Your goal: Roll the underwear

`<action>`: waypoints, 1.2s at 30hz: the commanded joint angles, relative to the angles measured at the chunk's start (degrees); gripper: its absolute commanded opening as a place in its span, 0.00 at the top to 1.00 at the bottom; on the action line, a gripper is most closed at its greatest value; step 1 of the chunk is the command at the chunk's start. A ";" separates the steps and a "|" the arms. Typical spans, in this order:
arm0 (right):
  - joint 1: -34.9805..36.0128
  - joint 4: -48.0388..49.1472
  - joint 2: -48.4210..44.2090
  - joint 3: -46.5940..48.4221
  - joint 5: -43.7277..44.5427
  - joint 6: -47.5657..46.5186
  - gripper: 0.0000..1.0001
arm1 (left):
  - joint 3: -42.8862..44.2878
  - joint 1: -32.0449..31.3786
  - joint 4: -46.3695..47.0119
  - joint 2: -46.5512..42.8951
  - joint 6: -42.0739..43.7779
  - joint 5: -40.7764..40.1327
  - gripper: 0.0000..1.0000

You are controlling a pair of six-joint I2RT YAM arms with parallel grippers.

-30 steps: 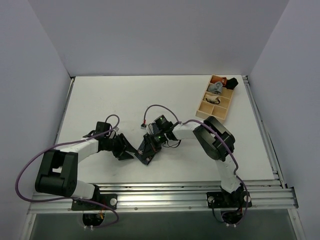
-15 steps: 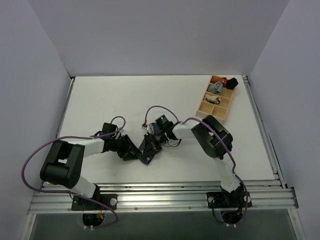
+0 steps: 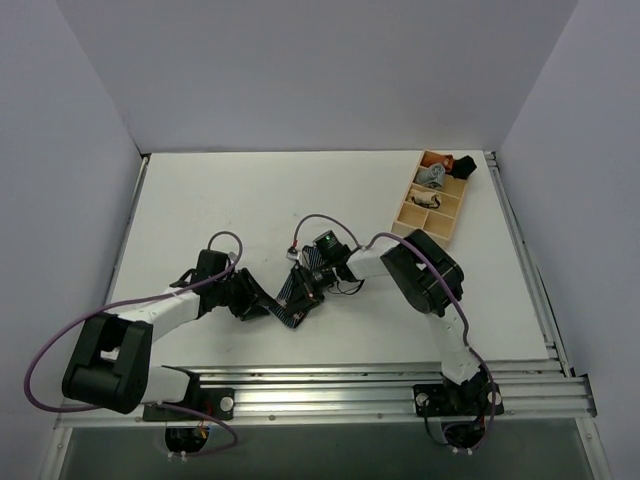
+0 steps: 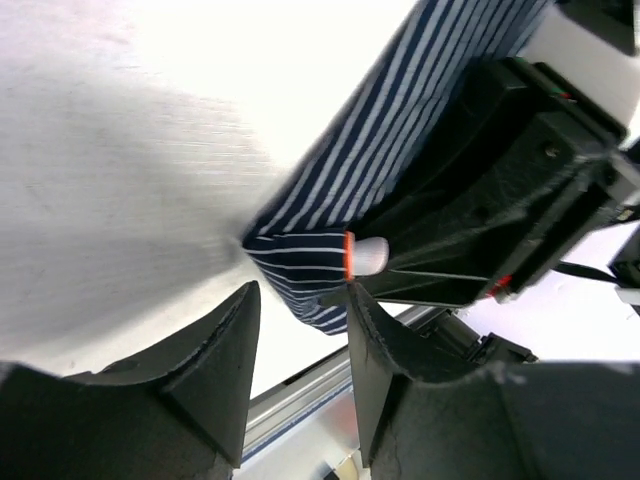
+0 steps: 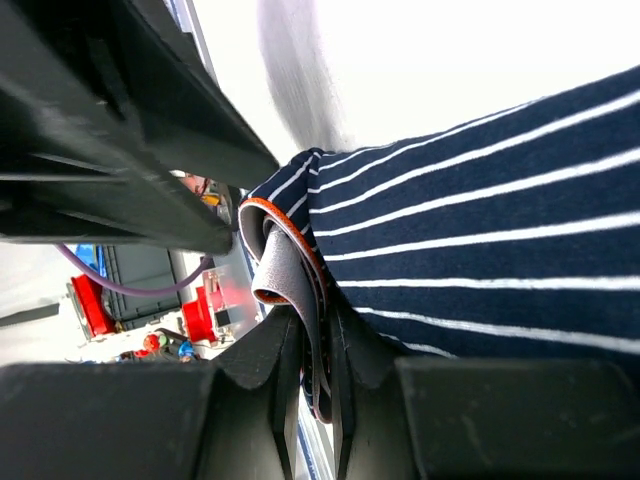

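Underwear (image 4: 400, 150) approached more closely by left gripper (image 4: 302, 305) than second ago. Underwear found at near middle of table (image 3: 220, 200), between both grippers. Orange-trimmed edge clamped tight by right gripper (image 5: 315, 340). Left gripper's jaws held apart, cloth corner between them.

Both arms reach in over the white desk (image 3: 220, 200) and meet near its middle. The underwear (image 3: 289, 311), a dark striped strip, lies slanted between the left tool (image 3: 257, 303) and the right tool (image 3: 304, 287), which are close together at it. A wooden tray (image 3: 408, 196) sits well apart at the far right, with small rolled garments (image 3: 433, 176) in its far compartments.
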 commanded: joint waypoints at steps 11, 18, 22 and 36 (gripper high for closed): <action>-1.25 1.58 2.80 -2.17 8.03 -0.60 1.00 | -2.16 -0.12 7.08 6.29 -1.49 -1.09 0.54; -1.25 0.44 2.54 -1.73 9.17 -0.51 0.96 | -1.63 -0.12 10.25 11.58 -1.93 -0.04 0.60; -1.60 -5.87 0.44 -0.06 13.20 -3.05 0.86 | -0.23 -0.12 6.84 14.39 -0.88 -0.39 0.82; -1.17 -21.18 -16.78 1.87 36.75 -9.38 0.61 | 5.92 -0.21 -2.14 18.96 1.59 -2.32 0.98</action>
